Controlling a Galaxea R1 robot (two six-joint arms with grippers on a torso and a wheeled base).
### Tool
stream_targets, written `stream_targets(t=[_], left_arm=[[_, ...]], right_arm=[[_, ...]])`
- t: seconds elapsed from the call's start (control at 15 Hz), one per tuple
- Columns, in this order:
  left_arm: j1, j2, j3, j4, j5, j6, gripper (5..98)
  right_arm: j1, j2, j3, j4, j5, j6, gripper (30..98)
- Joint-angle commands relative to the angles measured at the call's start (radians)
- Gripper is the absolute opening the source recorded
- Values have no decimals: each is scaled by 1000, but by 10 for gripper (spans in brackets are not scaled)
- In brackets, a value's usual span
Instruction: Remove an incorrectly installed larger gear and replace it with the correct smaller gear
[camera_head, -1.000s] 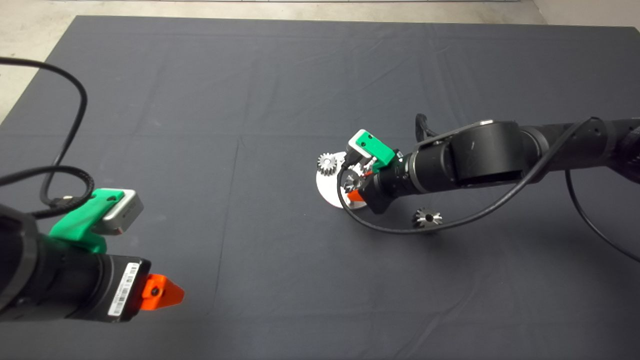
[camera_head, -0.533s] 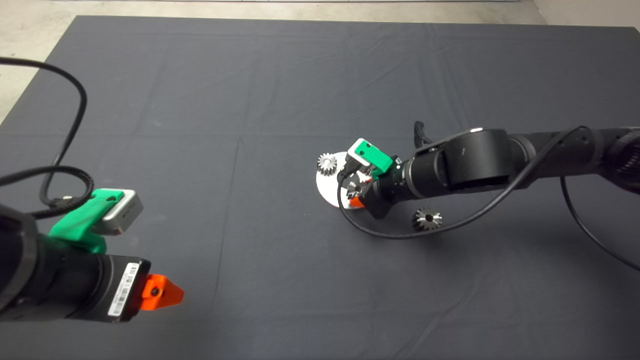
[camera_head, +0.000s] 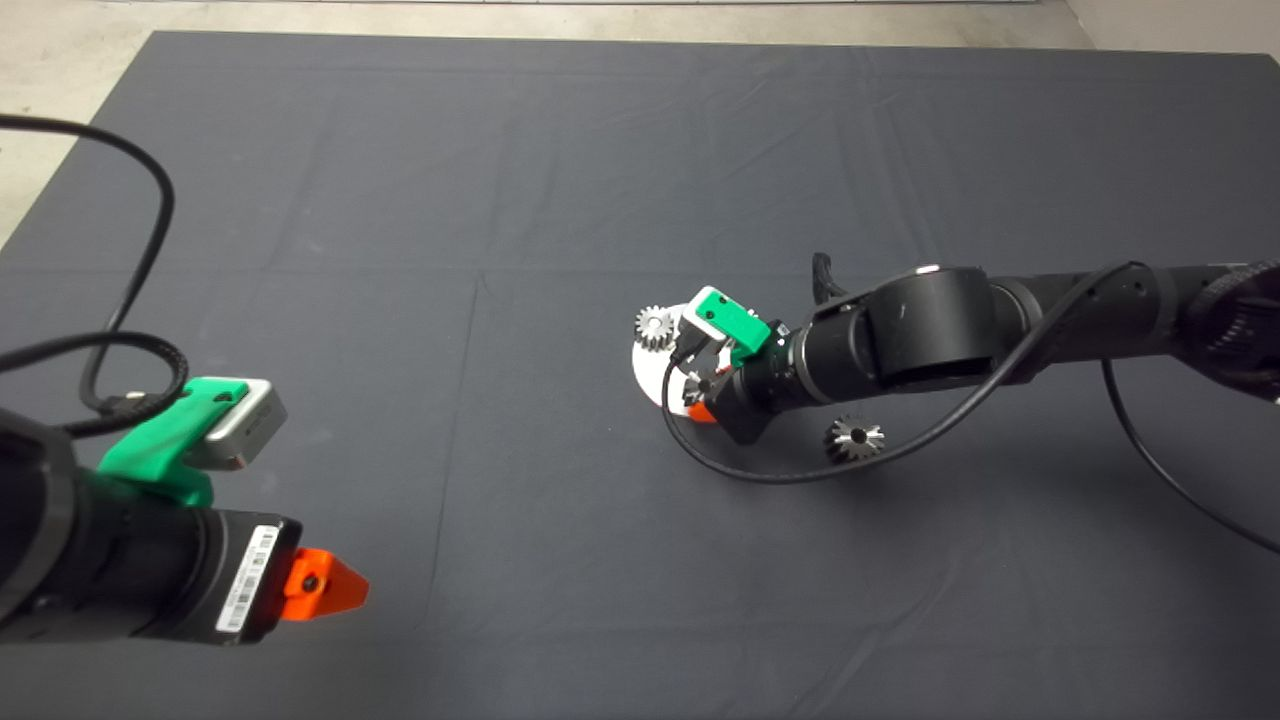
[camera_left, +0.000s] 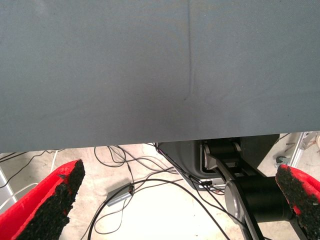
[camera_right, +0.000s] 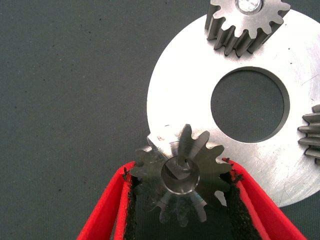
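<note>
My right gripper (camera_right: 180, 200) is clamped on the small dark grey steel gear (camera_right: 181, 176), held at the rim of the round silver plate (camera_right: 195, 95) right of the mat's centre. The plate's open round hole (camera_right: 248, 104) lies just beyond the gear, towards the far edge. The large dark star-faced gear (camera_head: 854, 437) lies discarded nearby; my left gripper (camera_left: 175, 200) waits, fingers apart, at the near left corner.

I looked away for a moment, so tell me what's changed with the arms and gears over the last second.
The right gripper, shut on the smaller gear, has slid leftward in the head view over the silver plate. The larger gear on the mat, the silver gear on the plate and the parked, open left gripper have not moved.
</note>
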Motion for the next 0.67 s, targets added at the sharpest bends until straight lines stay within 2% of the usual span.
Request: stream_targets(t=[0.0, 0.6], left_arm=[[-3, -2, 11, -16, 79, -3, 982], [-3, -2, 11, -15, 79, -3, 982]], right_arm=[[21, 6, 4, 6, 14, 2, 387], [21, 7, -32, 0, 15, 0, 386]])
